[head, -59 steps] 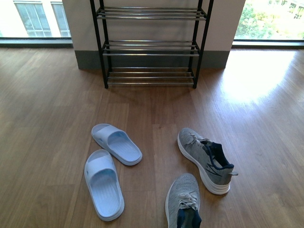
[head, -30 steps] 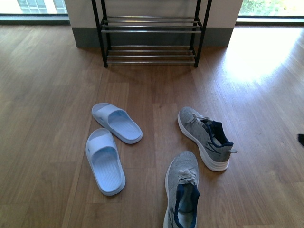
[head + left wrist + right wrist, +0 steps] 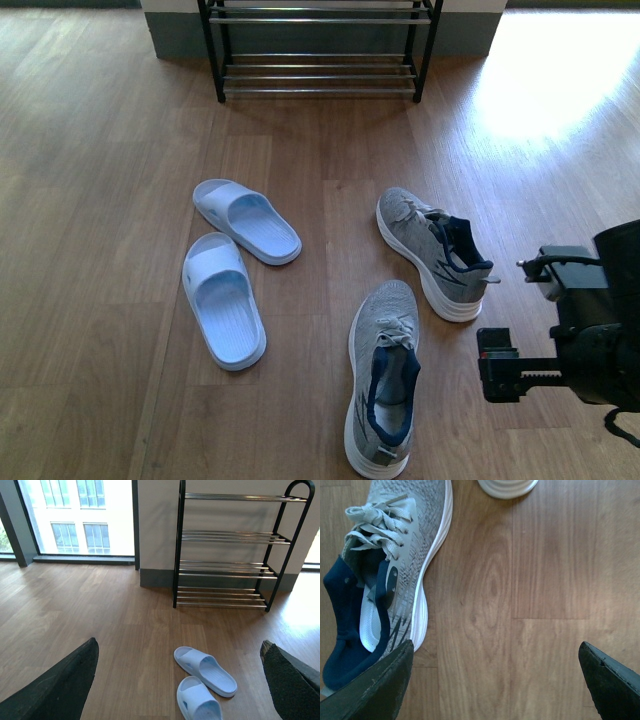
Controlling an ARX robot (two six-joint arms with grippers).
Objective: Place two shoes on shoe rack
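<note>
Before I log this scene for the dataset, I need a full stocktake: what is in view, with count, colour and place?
slide sandals: 2, pale blue, on the floor, left of the sneakers in the front view.
sneakers: 2, grey with white soles and navy lining, on the floor; one nearer the rack, the other nearer the robot.
shoe rack: 1, black frame with chrome bars, against the wall; no shoes on it.
floor: 1, brown wood.
wall: 1, pale with grey skirting, behind the rack.
window: at least 1, bright, beside that wall.
left gripper: 1, black, open, holding nothing.
right gripper: 1, black, open, beside a sneaker.
</note>
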